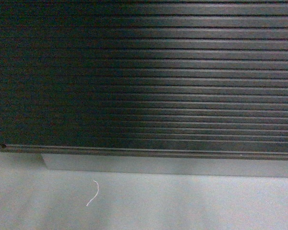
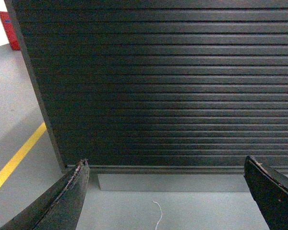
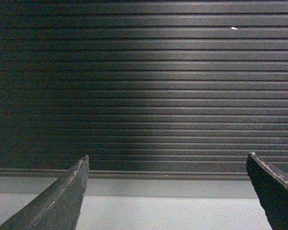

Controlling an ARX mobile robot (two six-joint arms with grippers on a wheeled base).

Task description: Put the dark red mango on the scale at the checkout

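Facing the checkout (image 1: pixel 149 76), both empty fingers (image 2: pixel 67 201) spread wide.

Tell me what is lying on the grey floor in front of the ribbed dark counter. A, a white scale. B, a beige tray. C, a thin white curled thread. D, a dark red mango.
C: a thin white curled thread lies on the grey floor just ahead of the counter and its grey plinth; the left wrist view shows it too, and no mango, scale or tray appears anywhere.
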